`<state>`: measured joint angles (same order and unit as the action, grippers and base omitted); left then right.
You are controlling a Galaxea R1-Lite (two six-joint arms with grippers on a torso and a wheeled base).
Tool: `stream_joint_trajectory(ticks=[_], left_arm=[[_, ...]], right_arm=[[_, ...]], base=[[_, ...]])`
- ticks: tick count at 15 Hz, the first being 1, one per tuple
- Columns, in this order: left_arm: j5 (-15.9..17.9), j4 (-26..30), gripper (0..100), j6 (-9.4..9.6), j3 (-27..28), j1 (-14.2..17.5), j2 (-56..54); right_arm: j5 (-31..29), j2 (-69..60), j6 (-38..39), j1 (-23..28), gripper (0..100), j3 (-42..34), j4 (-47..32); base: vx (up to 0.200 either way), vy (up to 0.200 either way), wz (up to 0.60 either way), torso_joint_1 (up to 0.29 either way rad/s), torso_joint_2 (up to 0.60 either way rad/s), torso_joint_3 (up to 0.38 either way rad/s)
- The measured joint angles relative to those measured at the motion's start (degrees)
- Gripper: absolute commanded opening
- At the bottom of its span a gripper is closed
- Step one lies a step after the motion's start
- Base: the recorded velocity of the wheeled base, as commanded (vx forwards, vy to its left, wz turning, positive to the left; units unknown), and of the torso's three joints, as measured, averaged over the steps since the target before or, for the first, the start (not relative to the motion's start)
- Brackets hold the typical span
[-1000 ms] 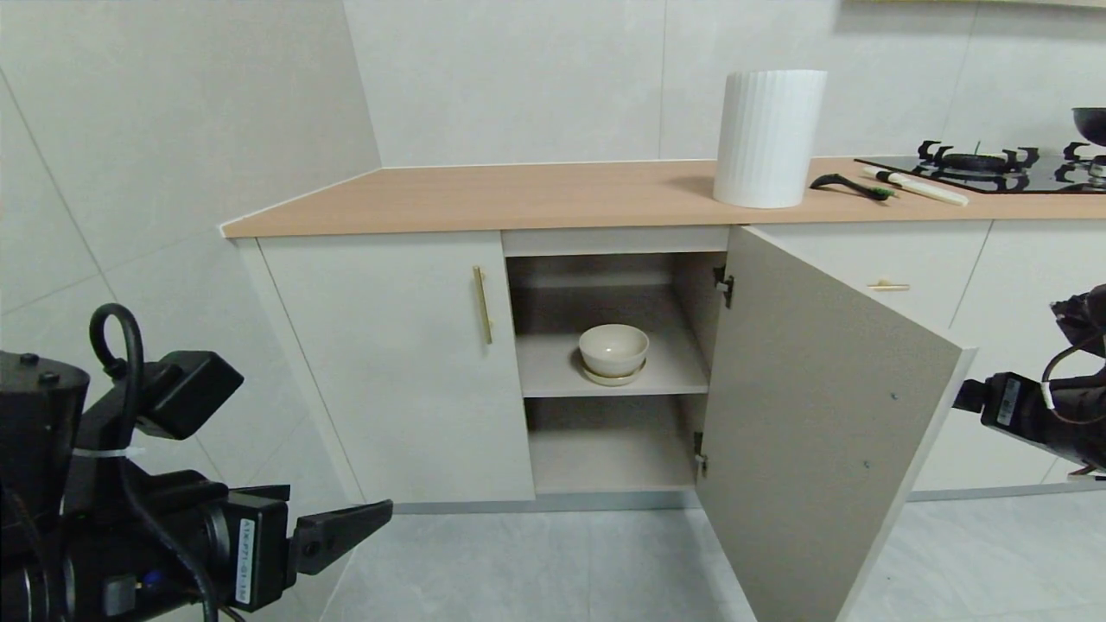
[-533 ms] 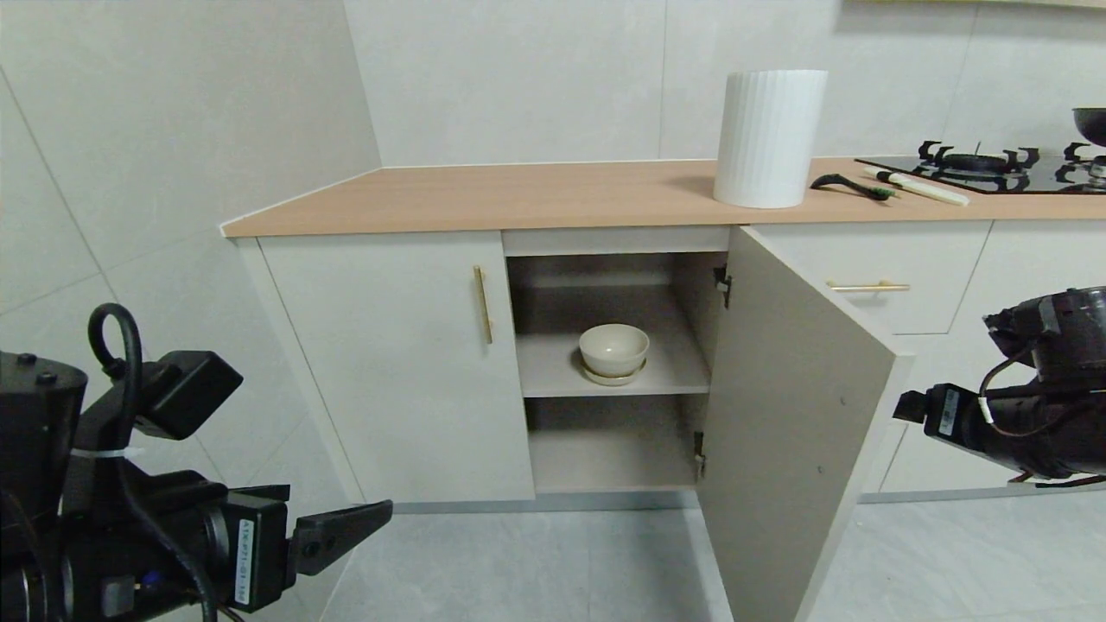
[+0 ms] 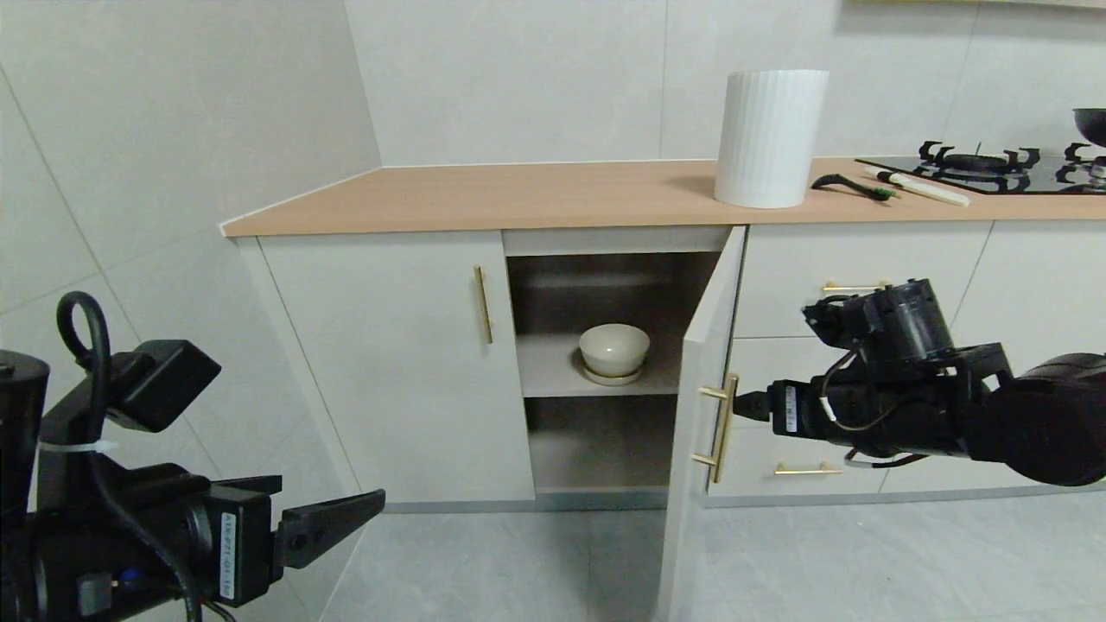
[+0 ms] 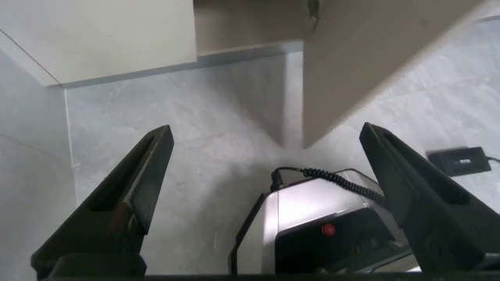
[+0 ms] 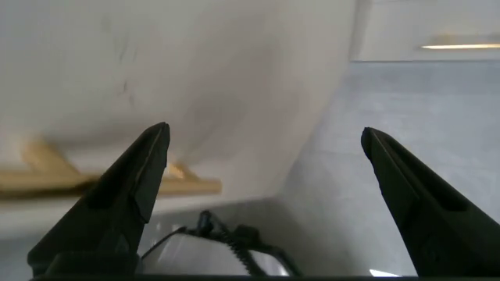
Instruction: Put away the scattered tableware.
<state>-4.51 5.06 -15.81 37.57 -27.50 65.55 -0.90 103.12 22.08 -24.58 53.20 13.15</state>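
We find the right pincer [image 3: 745,404] released, fingers spread wide, its tip just beside the gold bar handle [image 3: 724,423] of the pale grey cabinet door [image 3: 691,484], which stands partly open. The left pincer [image 3: 341,518] hangs low above the floor, likewise released. Inside the cabinet, the cream ceramic bowl [image 3: 613,347] sits on a small beige saucer [image 3: 613,377] on the upper shelf [image 3: 553,371]. Above, the wooden table [image 3: 518,199] carries a white ribbed cylinder [image 3: 769,138].

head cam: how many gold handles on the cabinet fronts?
4. Left door handle, upright on the closed door; part-open door handle; upper drawer handle; lower drawer handle, below the right arm, which may hide more.
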Motion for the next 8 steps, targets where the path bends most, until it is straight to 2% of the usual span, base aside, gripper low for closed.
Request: stream_joint_trajectory(ticks=[5,8], left_arm=[[0.6,0.0,100,0.05,-0.09,-0.02,-0.34],[0.55,0.02,100,1.48,-0.15,-0.02,-0.28]], right_arm=[[0.9,7.05,0.06,-2.54,100,4.01,2.74],[0.01,9.95,0.45,-3.78,100,4.32,7.58]], base=[[0.0,0.0,0.0,0.0,0.0,0.0],[0.0,0.0,0.0,0.0,0.0,0.0]])
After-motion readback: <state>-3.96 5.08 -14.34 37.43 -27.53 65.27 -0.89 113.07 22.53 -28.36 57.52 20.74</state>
